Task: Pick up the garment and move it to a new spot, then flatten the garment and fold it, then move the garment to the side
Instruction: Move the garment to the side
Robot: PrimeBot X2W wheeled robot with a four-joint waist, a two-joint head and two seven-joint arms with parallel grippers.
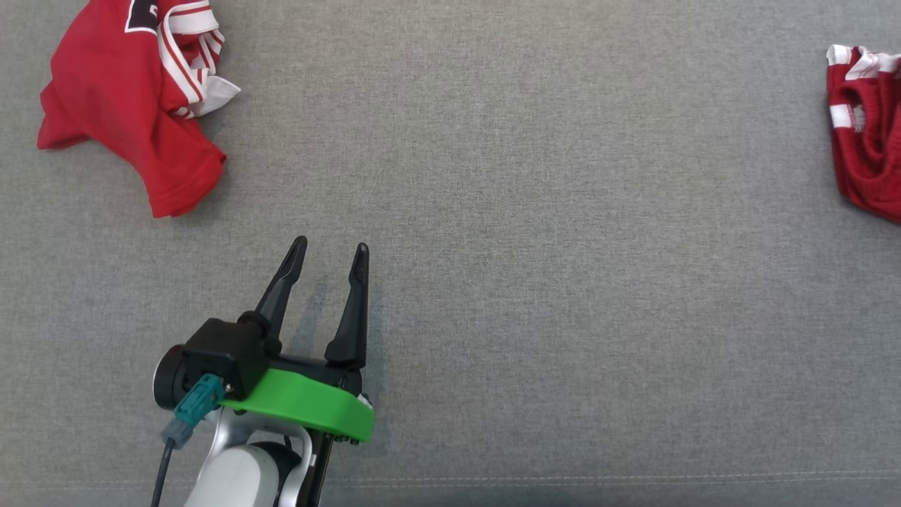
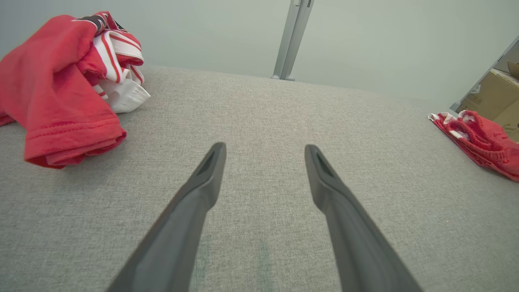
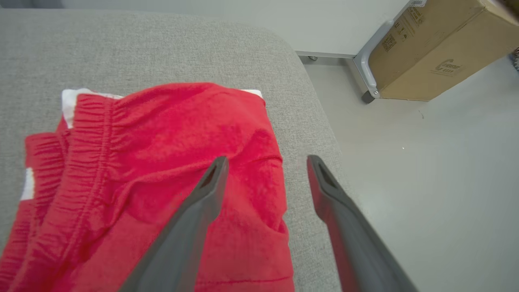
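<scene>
Both my claws are gaping wide: left claw (image 1: 331, 243) hovering over the gray table (image 1: 563, 282), right claw (image 3: 266, 160) over red shorts (image 3: 162, 134).

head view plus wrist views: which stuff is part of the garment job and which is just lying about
Job, likely:
red shorts
right pincer, open above them
grey cushion

Lying about:
crumpled red jersey
cardboard box
left pincer, open

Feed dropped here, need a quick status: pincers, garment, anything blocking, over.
Left pincer open over bare grey fabric surface. Right pincer open above red shorts at surface edge, nothing held. Red jersey crumpled far left, nothing blocking.
</scene>
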